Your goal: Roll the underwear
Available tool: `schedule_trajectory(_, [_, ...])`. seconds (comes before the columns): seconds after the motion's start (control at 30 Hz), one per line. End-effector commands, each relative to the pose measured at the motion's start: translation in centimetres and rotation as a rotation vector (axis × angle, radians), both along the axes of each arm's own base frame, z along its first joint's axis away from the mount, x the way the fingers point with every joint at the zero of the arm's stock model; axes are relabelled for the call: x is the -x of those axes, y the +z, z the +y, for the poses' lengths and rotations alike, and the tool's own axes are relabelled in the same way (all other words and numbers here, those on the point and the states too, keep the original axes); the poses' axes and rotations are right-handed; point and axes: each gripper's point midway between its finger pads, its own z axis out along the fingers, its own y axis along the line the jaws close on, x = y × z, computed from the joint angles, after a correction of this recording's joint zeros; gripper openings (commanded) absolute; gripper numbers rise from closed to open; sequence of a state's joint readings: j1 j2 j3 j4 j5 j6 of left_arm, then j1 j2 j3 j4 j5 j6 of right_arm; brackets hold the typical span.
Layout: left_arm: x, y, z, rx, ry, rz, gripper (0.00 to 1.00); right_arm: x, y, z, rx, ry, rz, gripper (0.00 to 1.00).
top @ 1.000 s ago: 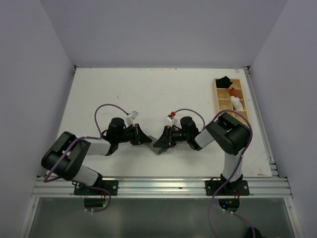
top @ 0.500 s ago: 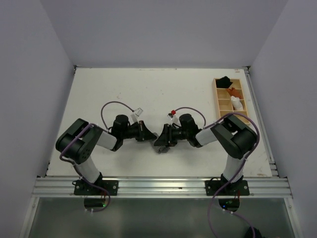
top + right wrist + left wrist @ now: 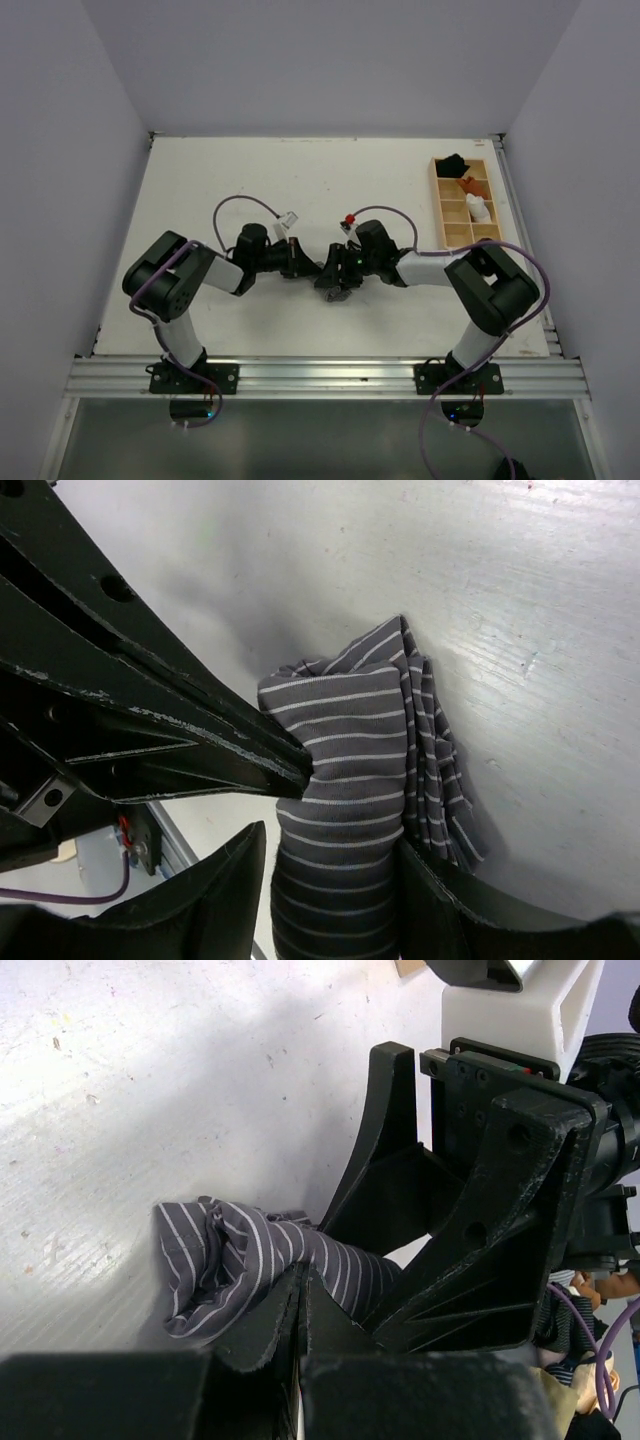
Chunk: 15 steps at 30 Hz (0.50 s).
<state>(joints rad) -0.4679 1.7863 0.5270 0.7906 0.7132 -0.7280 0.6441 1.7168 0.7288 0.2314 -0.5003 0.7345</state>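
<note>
My arms have drawn closer together; left pincer (image 3: 300, 1288) pinches the bunched underwear, and right pincer (image 3: 330, 865) is opening around it.

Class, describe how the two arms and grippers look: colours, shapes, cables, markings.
The left arm and right arm have black joints and pale links. Purple cables loop to the wrists, with a white plug on the left, a red plug on the right. The left gripper and right gripper are angular and black.

Arms: left arm (image 3: 165, 290) and right arm (image 3: 490, 290), black joints, pale grey links.
Cables: purple cable (image 3: 243, 199) looping off each wrist.
Fingers: right gripper fingers (image 3: 490, 1210) matte black, scuffed, round holes.
</note>
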Motion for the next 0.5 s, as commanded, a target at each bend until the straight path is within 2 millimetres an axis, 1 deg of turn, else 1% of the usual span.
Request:
schedule_trajectory(0.0, [1.8,-4.9,1.4,-0.15,-0.004,0.097,0.0,-0.3,-3.1,-3.4,0.207,-0.055,-0.009,0.55])
schedule_trajectory(0.2, [1.4,-5.3,1.0,-0.165,-0.01,0.109,0.0,0.1,-2.9,-3.5,0.206,-0.045,-0.003,0.56])
schedule_trajectory(0.3, [1.1,-5.2,0.6,-0.163,-0.015,0.107,0.0,0.0,-2.7,-3.3,0.187,-0.042,-0.009,0.55])
schedule_trajectory(0.33, [1.0,-5.2,0.5,-0.166,-0.014,0.108,0.0,0.1,-2.7,-3.1,0.175,-0.035,-0.01,0.54])
schedule_trajectory(0.37, [0.8,-5.1,0.5,-0.167,-0.012,0.106,0.0,0.4,-3.2,-2.9,0.166,-0.024,0.007,0.5])
schedule_trajectory(0.47, [0.6,-4.9,0.3,-0.174,-0.015,0.102,0.0,0.3,-2.9,-1.5,0.064,-0.009,0.001,0.42])
